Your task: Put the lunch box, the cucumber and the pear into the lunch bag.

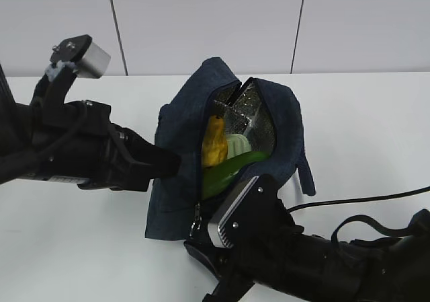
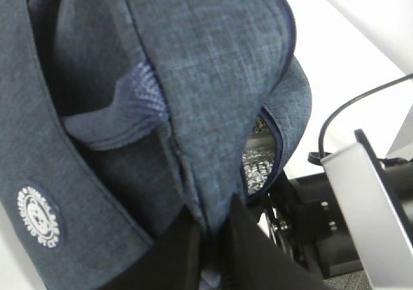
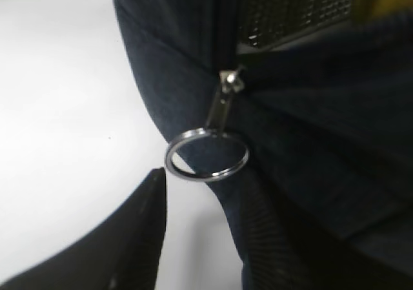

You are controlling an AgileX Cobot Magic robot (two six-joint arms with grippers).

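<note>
The navy lunch bag [image 1: 181,147] lies on the white table with its top zipper open, showing the silver lining. Inside it I see the yellow pear [image 1: 215,146], the pale green lid of the lunch box [image 1: 240,144] and the green cucumber [image 1: 228,171]. My left gripper [image 1: 171,162] is shut on a fold of the bag's fabric [image 2: 213,193] at its left side. My right gripper [image 1: 199,243] is open at the bag's near end. Its left finger [image 3: 139,238] is just below the silver ring pull [image 3: 206,154], not touching it.
A black cable [image 1: 363,200] runs across the table on the right. The bag's round white logo patch [image 2: 39,216] faces the left wrist camera. The right arm's camera housing [image 2: 368,199] shows beyond the bag.
</note>
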